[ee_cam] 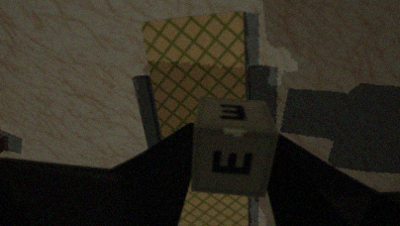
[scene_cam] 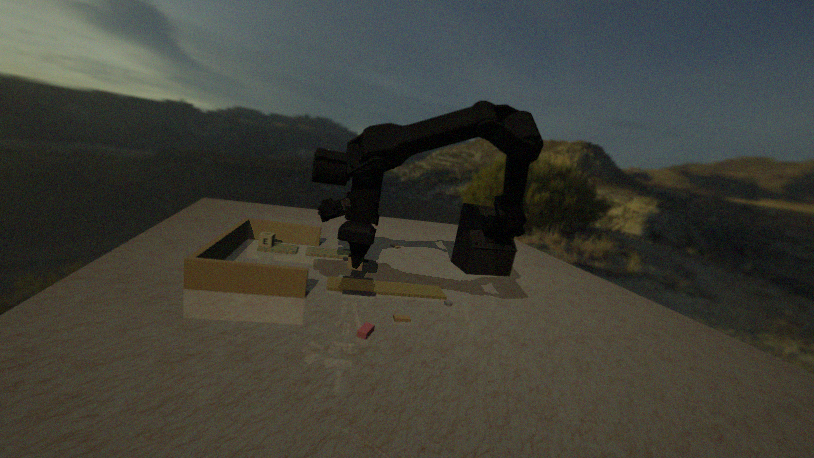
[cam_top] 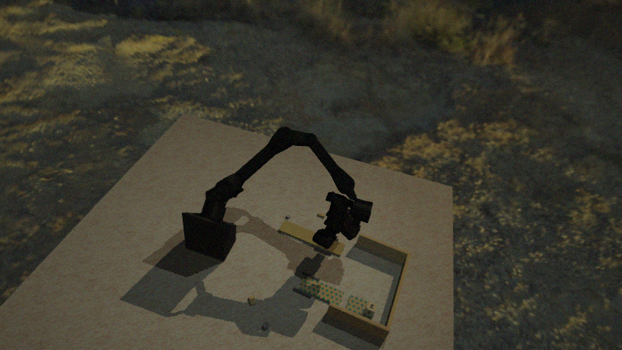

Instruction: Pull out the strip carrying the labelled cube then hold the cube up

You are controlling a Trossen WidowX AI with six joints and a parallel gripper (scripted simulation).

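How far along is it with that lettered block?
Done: the yellow strip lies out on the table, outside the walled pen. In hand: the gripper is shut on the labelled cube, dark fingers either side, the strip's lattice beneath. Left: hold the cube up high. It looks barely above the strip so far.

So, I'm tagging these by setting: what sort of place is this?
Seemingly outdoors at dusk: a flat table amid dry grassy ground, hills and dim sky behind, the hand gripping a lettered cube.
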